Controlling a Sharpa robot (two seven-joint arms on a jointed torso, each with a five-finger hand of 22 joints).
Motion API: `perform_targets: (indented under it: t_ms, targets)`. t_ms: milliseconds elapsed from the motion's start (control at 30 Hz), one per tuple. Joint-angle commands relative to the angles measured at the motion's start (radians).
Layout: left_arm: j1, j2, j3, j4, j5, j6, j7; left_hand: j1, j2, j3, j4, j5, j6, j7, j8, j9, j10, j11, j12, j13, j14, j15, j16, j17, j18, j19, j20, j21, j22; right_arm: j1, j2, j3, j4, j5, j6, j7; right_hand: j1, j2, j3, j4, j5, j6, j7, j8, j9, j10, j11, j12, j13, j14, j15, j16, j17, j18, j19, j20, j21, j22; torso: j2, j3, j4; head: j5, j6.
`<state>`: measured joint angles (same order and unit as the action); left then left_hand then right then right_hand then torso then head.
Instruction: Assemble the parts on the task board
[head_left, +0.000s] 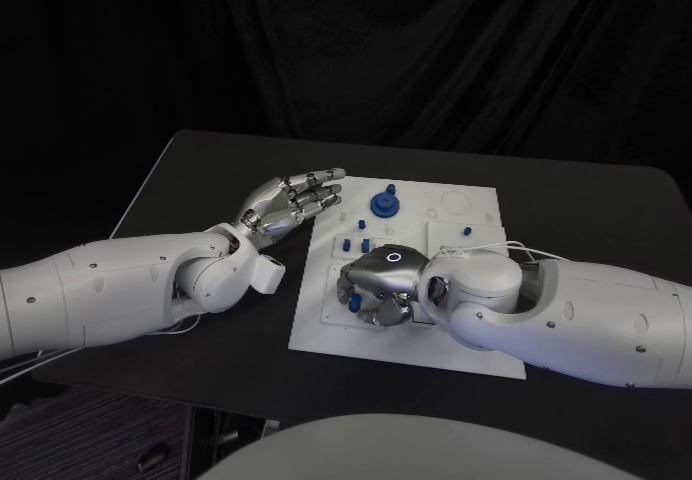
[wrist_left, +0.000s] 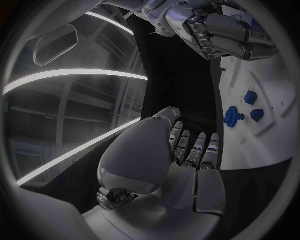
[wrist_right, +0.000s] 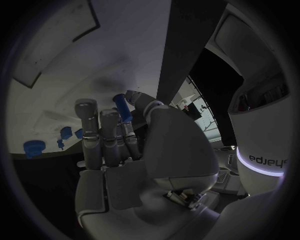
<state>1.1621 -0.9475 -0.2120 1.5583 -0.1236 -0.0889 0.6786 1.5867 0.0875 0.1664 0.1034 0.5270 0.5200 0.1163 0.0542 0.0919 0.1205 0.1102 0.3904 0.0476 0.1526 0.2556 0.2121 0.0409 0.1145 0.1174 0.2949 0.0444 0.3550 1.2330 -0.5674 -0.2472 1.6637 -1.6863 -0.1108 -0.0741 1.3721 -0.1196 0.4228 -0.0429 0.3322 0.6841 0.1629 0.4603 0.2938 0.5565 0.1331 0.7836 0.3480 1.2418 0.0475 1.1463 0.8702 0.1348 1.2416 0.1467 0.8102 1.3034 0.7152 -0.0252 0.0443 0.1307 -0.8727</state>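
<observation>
Right hand (head_left: 378, 290) raised over the near part of the white task board (head_left: 476, 215), pinching a small blue peg (wrist_right: 120, 106) ready for seating; left hand (head_left: 289, 203) spread empty beside the board's left edge, clear of the work.

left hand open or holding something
Open. The left hand hangs beside the white board with fingers stretched apart and nothing in them; the wrist view shows the same.

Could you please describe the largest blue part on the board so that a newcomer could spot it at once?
Start at the white task board in the middle of the black table. Near its far edge, just beyond the left hand, stands the large blue part: a wide round base with a stem, far bulkier than the small blue pieces nearby.
</observation>
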Motion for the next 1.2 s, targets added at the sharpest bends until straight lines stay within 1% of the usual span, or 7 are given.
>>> perform_targets:
  t_ms: [33, 333, 800, 900, 933, 1067, 1200]
  targets:
    - [-0.002, 0.003, 0.001, 0.0, 0.03, 0.019, 0.154, -0.001, 0.007, 0.008, 0.001, 0.007, 0.012, 0.004, 0.005, 0.002, 0.002, 0.006, 0.009, 0.002, 0.011, 0.002, 0.009, 0.001, -0.009, 0.011, 0.001, 0.007, 0.002, -0.004, 0.001, 0.0, 0.0, -0.008, 0.023, -0.023, 0.008, 0.003, -0.012, 0.0, -0.004, 0.006, 0.003, -0.011, -0.004, -0.024, 0.004, 0.016, 0.009, -0.02, 0.003, -0.009, -0.018, 0.023, -0.016, 0.001, -0.022, -0.006, 0.0, -0.0003, 0.0005, -0.001, 0.0]
    - [-0.003, 0.003, 0.001, -0.002, 0.037, 0.021, 0.154, -0.001, 0.007, 0.009, 0.0, 0.008, 0.012, 0.004, 0.005, 0.001, 0.003, 0.007, 0.011, 0.002, 0.012, 0.003, 0.01, 0.001, -0.011, 0.013, 0.0, 0.007, 0.004, -0.007, -0.007, 0.0, 0.001, -0.008, -0.012, -0.014, 0.011, 0.008, -0.125, 0.021, -0.084, -0.09, -0.026, -0.107, -0.049, -0.27, 0.035, 0.043, 0.018, -0.146, 0.034, -0.027, -0.14, 0.041, -0.107, 0.032, -0.149, -0.035, 0.001, 0.0, 0.0001, -0.002, 0.0]
    - [-0.005, 0.0, 0.001, -0.011, 0.038, 0.021, 0.158, -0.001, 0.005, 0.011, -0.001, 0.008, 0.012, 0.004, 0.005, 0.001, 0.003, 0.008, 0.012, 0.002, 0.013, 0.004, 0.012, 0.001, -0.012, 0.015, 0.0, 0.008, 0.004, 0.03, -0.103, 0.0, 0.042, 0.035, -0.193, 0.032, 0.109, -0.004, -0.263, 0.137, -0.097, -0.181, -0.067, -0.155, -0.106, -0.374, 0.052, 0.041, -0.066, -0.169, 0.037, 0.016, -0.196, 0.043, -0.104, 0.039, -0.158, -0.03, 0.0, 0.0007, -0.0009, -0.025, 0.0]
    - [-0.006, -0.004, 0.001, -0.01, 0.038, 0.019, 0.159, -0.001, 0.005, 0.011, -0.001, 0.009, 0.012, 0.004, 0.005, 0.001, 0.004, 0.008, 0.013, 0.002, 0.013, 0.004, 0.012, 0.001, -0.013, 0.014, 0.0, 0.008, 0.003, 0.068, -0.138, 0.0, 0.047, 0.111, -0.203, 0.037, 0.158, 0.016, -0.236, 0.127, -0.054, -0.163, -0.046, -0.144, -0.11, -0.353, 0.046, 0.057, -0.079, -0.176, 0.036, 0.015, -0.214, 0.043, -0.104, 0.037, -0.162, -0.028, -0.001, 0.0007, -0.0017, -0.032, 0.0]
    - [-0.006, -0.005, 0.001, -0.009, 0.038, 0.018, 0.159, -0.001, 0.005, 0.011, -0.002, 0.009, 0.012, 0.004, 0.005, 0.001, 0.003, 0.008, 0.012, 0.002, 0.013, 0.004, 0.012, 0.001, -0.013, 0.014, 0.0, 0.008, 0.002, 0.085, -0.155, 0.0, 0.048, 0.145, -0.208, 0.04, 0.183, 0.03, -0.214, 0.106, -0.032, -0.137, -0.022, -0.13, -0.111, -0.28, 0.04, 0.103, -0.074, -0.157, 0.038, 0.03, -0.203, 0.039, -0.086, 0.037, -0.133, -0.016, -0.002, 0.0002, -0.0013, -0.036, 0.0]
    - [-0.006, -0.01, 0.001, -0.006, 0.038, 0.013, 0.159, -0.001, 0.004, 0.012, -0.002, 0.009, 0.009, 0.004, 0.005, 0.001, 0.003, 0.008, 0.012, 0.002, 0.012, 0.004, 0.011, 0.001, -0.013, 0.013, 0.0, 0.007, -0.001, 0.13, -0.214, 0.0, 0.045, 0.217, -0.222, 0.039, 0.178, 0.044, -0.163, 0.094, -0.024, -0.087, -0.002, -0.108, -0.114, -0.092, 0.011, 0.203, -0.055, -0.08, 0.013, 0.08, -0.134, 0.025, -0.02, 0.016, -0.029, 0.024, -0.004, 0.0003, -0.0026, -0.045, 0.0]
    - [-0.006, -0.013, 0.001, -0.006, 0.038, 0.008, 0.16, -0.008, 0.003, 0.013, 0.002, 0.002, 0.006, 0.0, 0.004, 0.0, 0.002, 0.004, 0.012, 0.002, 0.006, -0.003, 0.008, 0.0, -0.016, 0.014, -0.001, 0.006, -0.002, 0.155, -0.268, 0.0, 0.023, 0.247, -0.228, 0.019, 0.152, 0.023, -0.096, 0.099, -0.034, -0.036, 0.005, -0.098, -0.123, -0.021, -0.013, 0.199, -0.073, -0.016, -0.008, 0.108, -0.086, 0.013, 0.03, -0.007, 0.041, 0.05, -0.004, 0.0013, -0.002, -0.061, 0.0]
